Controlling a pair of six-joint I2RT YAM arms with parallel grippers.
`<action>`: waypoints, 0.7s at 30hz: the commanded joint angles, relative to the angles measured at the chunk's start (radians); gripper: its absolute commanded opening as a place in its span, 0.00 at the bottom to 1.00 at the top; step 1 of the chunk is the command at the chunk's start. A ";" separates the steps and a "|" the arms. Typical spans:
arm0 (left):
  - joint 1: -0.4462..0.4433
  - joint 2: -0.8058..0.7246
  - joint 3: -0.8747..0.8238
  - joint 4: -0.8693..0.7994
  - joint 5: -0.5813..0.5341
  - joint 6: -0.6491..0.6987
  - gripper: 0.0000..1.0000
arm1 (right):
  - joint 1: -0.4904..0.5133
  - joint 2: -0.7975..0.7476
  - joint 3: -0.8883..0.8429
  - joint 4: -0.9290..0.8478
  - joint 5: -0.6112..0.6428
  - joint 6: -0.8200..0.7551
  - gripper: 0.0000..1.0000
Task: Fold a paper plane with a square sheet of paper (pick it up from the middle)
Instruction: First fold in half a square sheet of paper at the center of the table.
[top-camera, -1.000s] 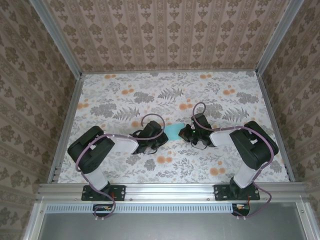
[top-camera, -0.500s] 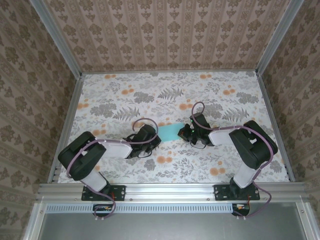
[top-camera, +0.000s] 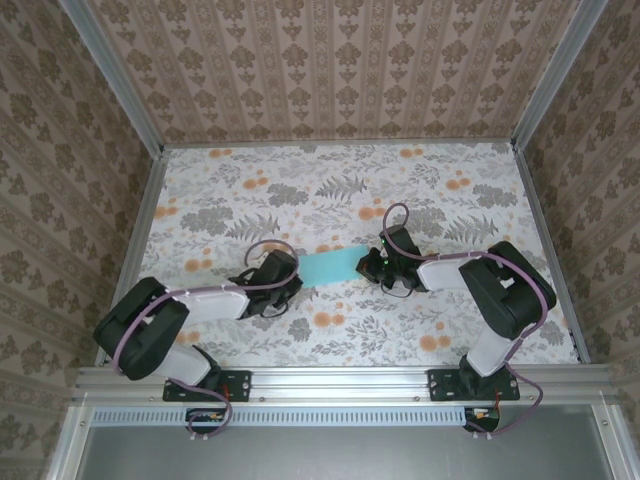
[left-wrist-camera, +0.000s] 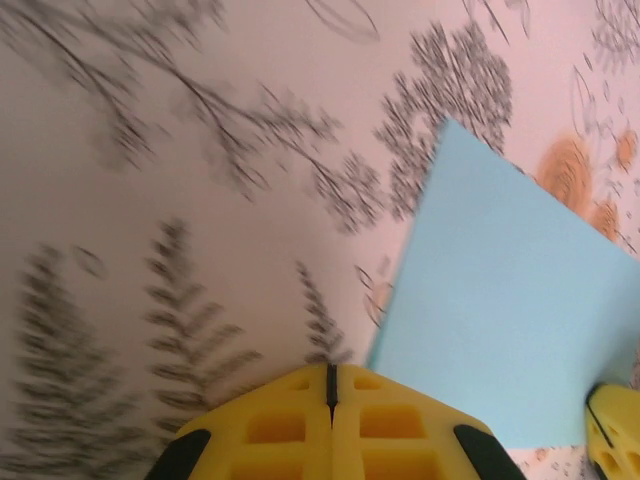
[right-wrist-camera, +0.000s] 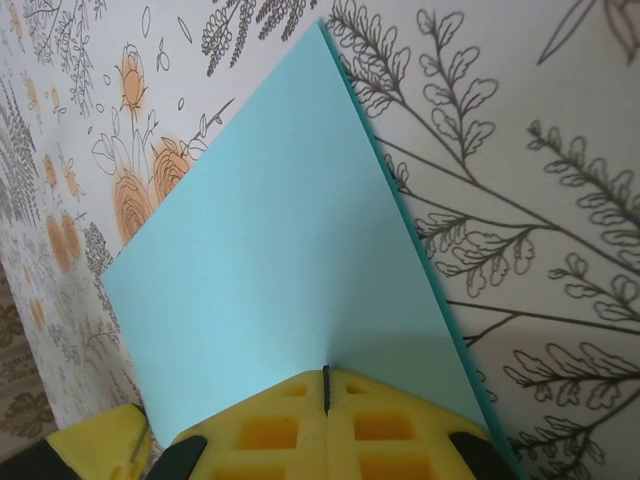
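The light-teal sheet of paper lies flat on the floral table as a folded rectangle between my two grippers. In the right wrist view the paper shows a doubled edge along its right side. My right gripper is shut, and its yellow tips rest on the paper's near end. My left gripper is shut and holds nothing. It sits on bare table, just left of the paper's corner.
The floral tablecloth stretches to the back, with patterned walls and aluminium rails on three sides. A yellow finger of the right gripper shows at the paper's lower right in the left wrist view.
My left gripper has slid left off the paper, uncovering more of the teal sheet, and the left arm has swung back to the left. The right gripper has stayed in place.
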 joint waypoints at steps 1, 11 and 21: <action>0.097 -0.031 -0.022 -0.143 0.026 0.128 0.00 | -0.012 -0.001 -0.020 -0.231 0.125 -0.068 0.00; 0.344 -0.121 0.204 -0.405 0.223 0.497 0.41 | 0.049 -0.114 0.199 -0.465 0.166 -0.250 0.09; 0.497 -0.139 0.362 -0.627 0.221 0.702 0.96 | 0.226 0.133 0.531 -0.638 0.279 -0.245 0.29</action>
